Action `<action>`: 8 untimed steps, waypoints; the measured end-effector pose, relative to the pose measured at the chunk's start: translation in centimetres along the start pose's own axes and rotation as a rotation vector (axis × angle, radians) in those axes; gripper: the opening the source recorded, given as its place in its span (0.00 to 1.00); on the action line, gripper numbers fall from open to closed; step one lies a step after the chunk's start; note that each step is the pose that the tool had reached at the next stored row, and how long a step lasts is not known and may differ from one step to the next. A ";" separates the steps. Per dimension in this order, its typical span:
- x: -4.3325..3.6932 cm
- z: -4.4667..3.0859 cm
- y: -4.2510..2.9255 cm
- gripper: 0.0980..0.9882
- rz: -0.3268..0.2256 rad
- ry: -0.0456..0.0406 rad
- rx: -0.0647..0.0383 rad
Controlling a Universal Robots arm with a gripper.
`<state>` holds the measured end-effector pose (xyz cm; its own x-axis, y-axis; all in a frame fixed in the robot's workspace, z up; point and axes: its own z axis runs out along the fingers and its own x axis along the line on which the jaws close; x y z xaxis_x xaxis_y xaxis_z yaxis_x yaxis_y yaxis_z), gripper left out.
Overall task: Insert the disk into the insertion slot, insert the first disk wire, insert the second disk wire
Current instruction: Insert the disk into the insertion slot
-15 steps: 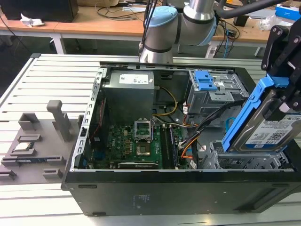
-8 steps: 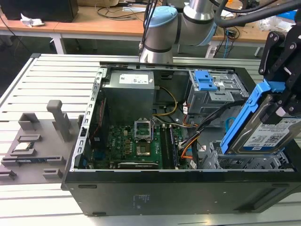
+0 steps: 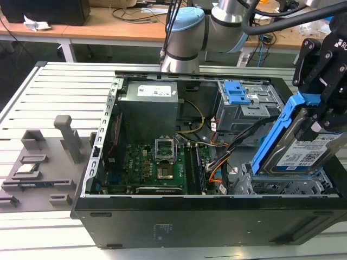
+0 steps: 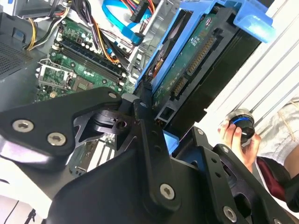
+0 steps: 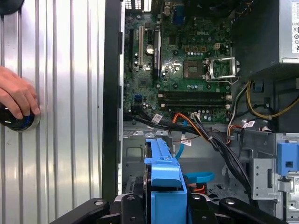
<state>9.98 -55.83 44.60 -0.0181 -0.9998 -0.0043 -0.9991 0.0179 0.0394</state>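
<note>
The ribbed metal counter (image 3: 65, 86) takes up most of the scene, and on it lies an open black computer case (image 3: 190, 222) with its side off. Behind the case, the pale blue and silver robot arm (image 3: 184, 38) reaches over towards the exterior view's right. Inside the case I can see the grey power supply (image 3: 149, 108) at the back, the green motherboard (image 3: 152, 165) in front of it, and a grey cage with blue latches (image 3: 244, 103) in the far right corner. The insertion slot (image 3: 282, 188), a silver perforated cage, sits in the near right corner. The disk (image 3: 306, 151) stands tilted right above it in its blue carrier (image 3: 274, 135). Its lower edge is down at the mouth of the cage, though I cannot tell how far in it has gone. The black claw (image 3: 317, 122) is clamped on the disk's raised end. A bundle of black, orange and blue cables (image 3: 217, 162) trails between the motherboard and the cage. In the first wrist view, a person's hand (image 5: 16, 95) rests on a dark round knob (image 5: 16, 122) on the counter, beside the case.
</note>
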 end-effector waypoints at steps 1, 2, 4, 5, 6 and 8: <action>-0.12 0.06 0.00 0.30 0.000 0.0000 0.000; -0.34 0.20 0.00 0.30 0.000 -0.0002 0.000; -0.55 0.38 -0.01 0.30 0.000 0.0000 0.000; -0.62 0.56 -0.01 0.30 0.000 -0.0001 0.000; -0.62 0.66 -0.02 0.30 0.000 -0.0002 0.000; -0.63 0.85 -0.02 0.30 0.000 0.0000 0.000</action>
<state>9.98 -55.20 43.75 -0.0181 -0.9998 -0.0044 -0.9991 0.0179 0.0394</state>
